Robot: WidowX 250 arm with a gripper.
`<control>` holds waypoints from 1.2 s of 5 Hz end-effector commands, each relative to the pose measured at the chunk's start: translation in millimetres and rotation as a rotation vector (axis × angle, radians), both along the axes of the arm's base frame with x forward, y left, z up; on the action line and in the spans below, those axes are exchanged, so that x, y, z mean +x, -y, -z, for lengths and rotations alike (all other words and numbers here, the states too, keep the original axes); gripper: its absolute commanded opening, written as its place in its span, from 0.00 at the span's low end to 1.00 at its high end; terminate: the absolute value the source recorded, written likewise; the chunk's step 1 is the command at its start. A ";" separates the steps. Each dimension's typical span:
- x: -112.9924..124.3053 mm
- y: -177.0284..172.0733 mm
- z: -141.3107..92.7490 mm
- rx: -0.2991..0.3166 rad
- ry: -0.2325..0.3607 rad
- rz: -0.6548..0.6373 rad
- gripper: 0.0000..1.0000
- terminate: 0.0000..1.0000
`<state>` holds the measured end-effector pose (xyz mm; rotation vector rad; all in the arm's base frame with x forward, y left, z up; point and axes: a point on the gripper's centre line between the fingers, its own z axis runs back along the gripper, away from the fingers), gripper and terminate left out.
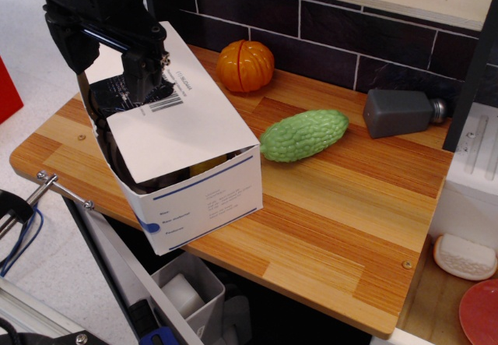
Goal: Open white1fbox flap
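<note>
The white1fbox (204, 205) is a long white carton with a thin blue stripe, blue text and a blue dot. It stands at the front left of the wooden table (342, 228). Its flap (187, 131) is a large white panel with a barcode label (165, 102) and a black patch (117, 92). The flap slants over the carton's top, leaving a gap at the near end where something yellow (206, 163) shows inside. My black gripper (143, 88) comes down from the upper left onto the flap's far end, beside the barcode. Its two fingers show apart, with a gap between them.
An orange pumpkin (245, 65) sits at the back by the dark tiled wall. A green gourd (303, 135) lies just right of the carton. A grey shaker (405, 112) lies at the back right. A small grey bin (191, 290) is below the table edge, and a metal clamp (62, 189) is at the left.
</note>
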<state>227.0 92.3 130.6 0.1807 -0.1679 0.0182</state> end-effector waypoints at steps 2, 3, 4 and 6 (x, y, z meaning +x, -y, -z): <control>6.7 -10.2 -5.2 -0.068 0.036 -0.168 1.00 0.00; 14.5 -16.8 -12.3 -0.066 0.108 -0.313 1.00 0.00; 16.5 -23.1 -15.9 -0.093 0.156 -0.396 1.00 0.00; 6.7 -24.2 -4.6 -0.145 0.261 -0.474 1.00 0.00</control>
